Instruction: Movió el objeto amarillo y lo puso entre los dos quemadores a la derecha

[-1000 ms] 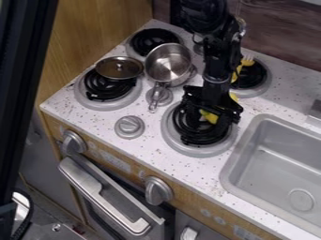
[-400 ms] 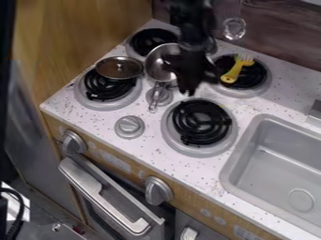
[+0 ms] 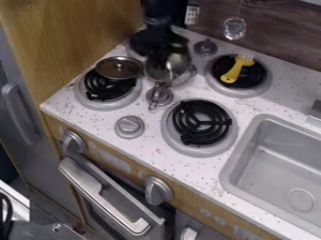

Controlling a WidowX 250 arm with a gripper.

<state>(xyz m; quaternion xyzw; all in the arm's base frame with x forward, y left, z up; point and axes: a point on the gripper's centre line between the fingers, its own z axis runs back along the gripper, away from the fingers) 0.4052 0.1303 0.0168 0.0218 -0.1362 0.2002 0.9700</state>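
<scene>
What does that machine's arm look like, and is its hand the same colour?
The arm is black, with a thick, bulky section near the top edge of the view. Its hand is the same dark black, so the two blend into one another. I can't make out any cables or markings on either, nor the hand's exact shape.

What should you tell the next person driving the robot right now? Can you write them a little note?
Hand: over the pot, and the yellow brush isn't in it.
Yellow brush: lying on the back right burner, bristles pointing toward the wall.
Front right burner: nothing on it.
Done: another yellow thing is picked up from the front right burner.
Left: it isn't between the two right burners. It still needs to be put down on the white counter between them.
</scene>
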